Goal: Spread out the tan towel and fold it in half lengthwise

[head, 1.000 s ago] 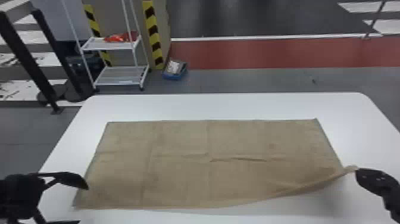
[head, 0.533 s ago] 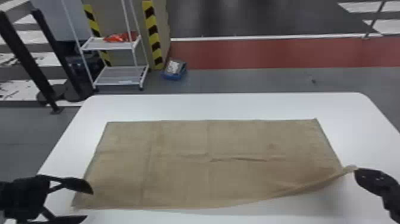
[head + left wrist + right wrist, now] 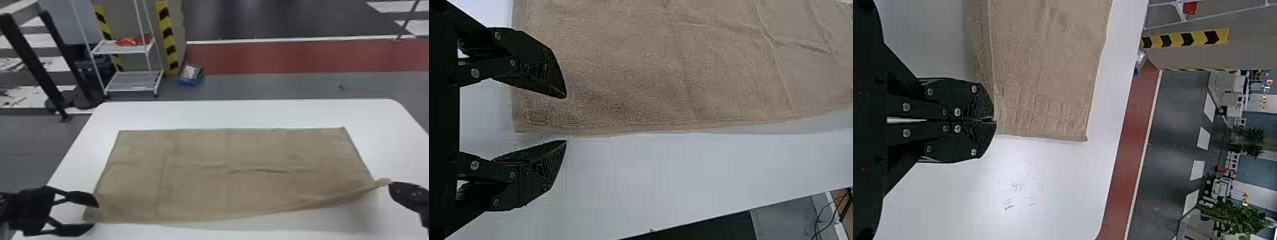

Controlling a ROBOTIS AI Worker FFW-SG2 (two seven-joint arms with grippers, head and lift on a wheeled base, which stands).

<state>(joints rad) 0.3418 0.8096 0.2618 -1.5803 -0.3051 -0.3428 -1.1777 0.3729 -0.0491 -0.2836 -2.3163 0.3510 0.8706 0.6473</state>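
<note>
Your right gripper [image 3: 390, 184] pinches the tan towel's [image 3: 198, 191] raised near-right corner; your left gripper's [image 3: 96, 216] fingers stand apart at its near-left corner.

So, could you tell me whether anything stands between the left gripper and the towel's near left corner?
Nothing visible does: the left gripper is open, and the towel's near left corner shows bare right by its fingers.

right gripper [image 3: 392, 186]: cut by head view's right edge | towel [image 3: 380, 183] tip: hidden in its fingers | table [image 3: 239, 115]: near side cut off | red thing [image 3: 127, 41]: blurred
</note>
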